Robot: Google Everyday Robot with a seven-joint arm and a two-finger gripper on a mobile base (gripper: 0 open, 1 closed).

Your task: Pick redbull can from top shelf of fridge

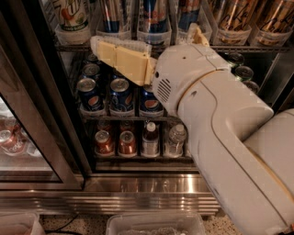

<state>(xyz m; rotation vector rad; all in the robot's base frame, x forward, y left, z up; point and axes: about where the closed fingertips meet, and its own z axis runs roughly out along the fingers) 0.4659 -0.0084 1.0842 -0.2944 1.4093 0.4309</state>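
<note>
Three tall slim blue-and-silver cans stand in a row on the top shelf (pixel 257 47) of the fridge (pixel 48 114), each in its own clear plastic bin. The redbull can (pixel 155 13) noted here is the middle one, with a red logo on its face. It is upright with its long axis vertical. Its base sits in the bin, and its top end is cut off by the upper edge of the view, so the pull-tab is not seen.

The gripper (pixel 145 37) is in front of the shelf's front edge, just below these cans. Its fingers are spread wide. The long cream finger (pixel 121 57) reaches up and to the left across the shelf edge, and the short tip (pixel 197 33) of the other pokes up to the right of the row. Nothing is held between them. I cannot tell whether either finger touches a bin. The white arm (pixel 220 133) fills the lower right of the view.

On the rack below are short dark-blue Pepsi cans (pixel 120 95) with their tops up. On the lowest rack are reddish cans (pixel 115 143) and two bottles (pixel 161 140). The stainless-steel base (pixel 151 186) runs under the racks. A clear tub (pixel 156 225) is on the floor in front.
</note>
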